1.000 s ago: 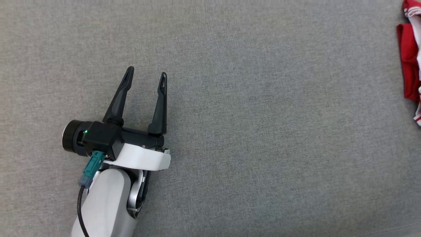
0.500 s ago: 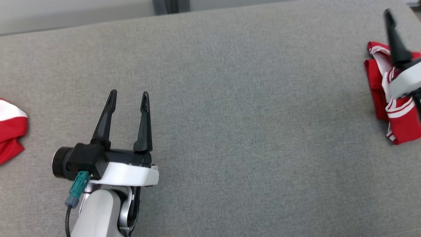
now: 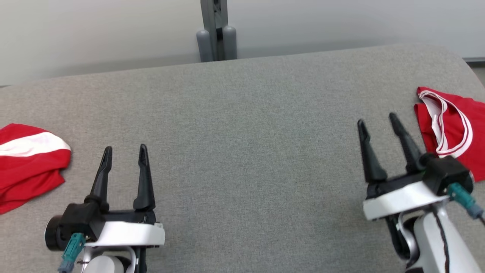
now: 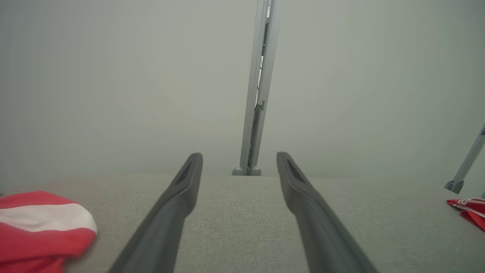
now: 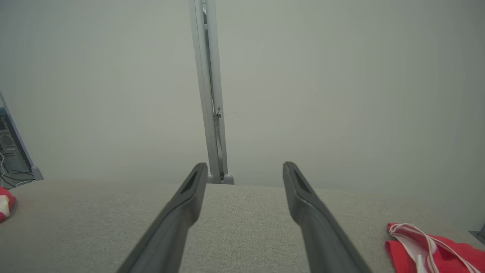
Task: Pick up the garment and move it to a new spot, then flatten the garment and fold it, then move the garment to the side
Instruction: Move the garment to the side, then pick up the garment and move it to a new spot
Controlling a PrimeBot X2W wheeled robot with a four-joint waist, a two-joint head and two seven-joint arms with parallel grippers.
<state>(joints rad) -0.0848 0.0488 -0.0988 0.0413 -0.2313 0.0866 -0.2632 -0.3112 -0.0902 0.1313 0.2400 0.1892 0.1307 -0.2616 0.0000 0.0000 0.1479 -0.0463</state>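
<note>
Head view: left gripper (image 3: 125, 148), right gripper (image 3: 376, 118) fingers apart, empty. Striped garment (image 3: 26, 163) far left on desk (image 3: 246, 132); red garment (image 3: 454, 125) just beside right gripper, long axis front-back.

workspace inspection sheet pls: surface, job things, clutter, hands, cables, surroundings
surface: grey fabric top, flat
job's things: red garment with white band crumpled at left edge; red garment with white trim bunched at right edge
clutter: nothing seen
hands: left hand open, empty; right hand open, empty, near the trimmed garment
cables: left wrist connector, teal; right wrist connector, teal, with dark cable
surroundings: pale wall, grey post behind the surface
</note>
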